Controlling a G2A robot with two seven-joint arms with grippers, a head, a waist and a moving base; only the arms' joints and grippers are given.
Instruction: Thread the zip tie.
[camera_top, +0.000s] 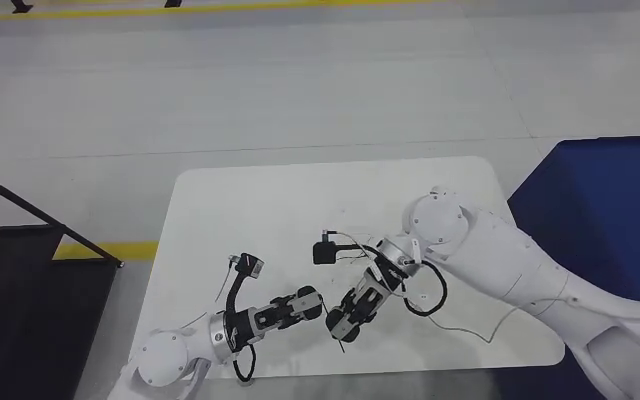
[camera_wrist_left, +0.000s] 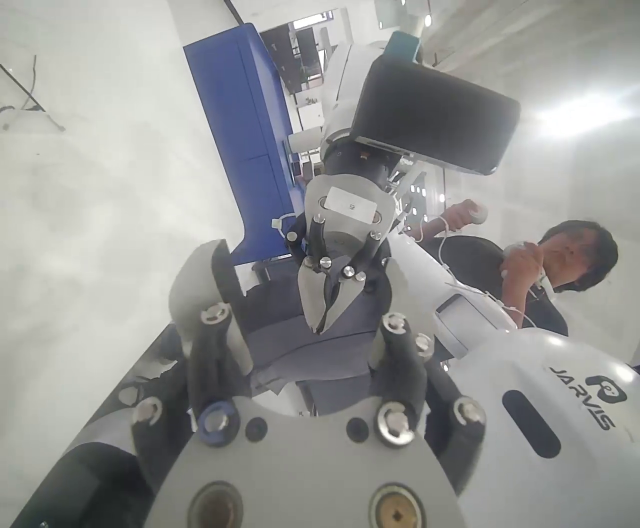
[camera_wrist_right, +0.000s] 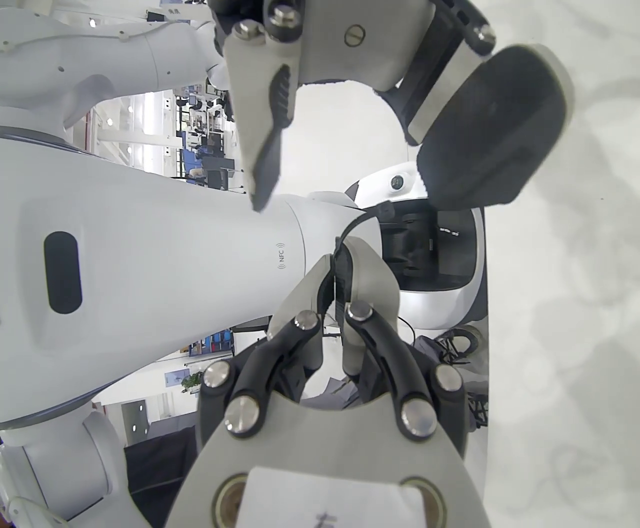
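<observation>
The right end effector (camera_wrist_right: 342, 260) is pressed together, pinching a black zip tie (camera_wrist_right: 356, 223) between its tips. Facing it nearby, the left end effector (camera_wrist_left: 305, 280) is spread wide.

White, round-cornered table (camera_top: 250, 205) on a pale grey floor (camera_top: 300, 90).

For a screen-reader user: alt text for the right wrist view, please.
The right end effector is shut on a black zip tie, whose free end curls out beyond it. Facing it, the left end effector is open.
</observation>
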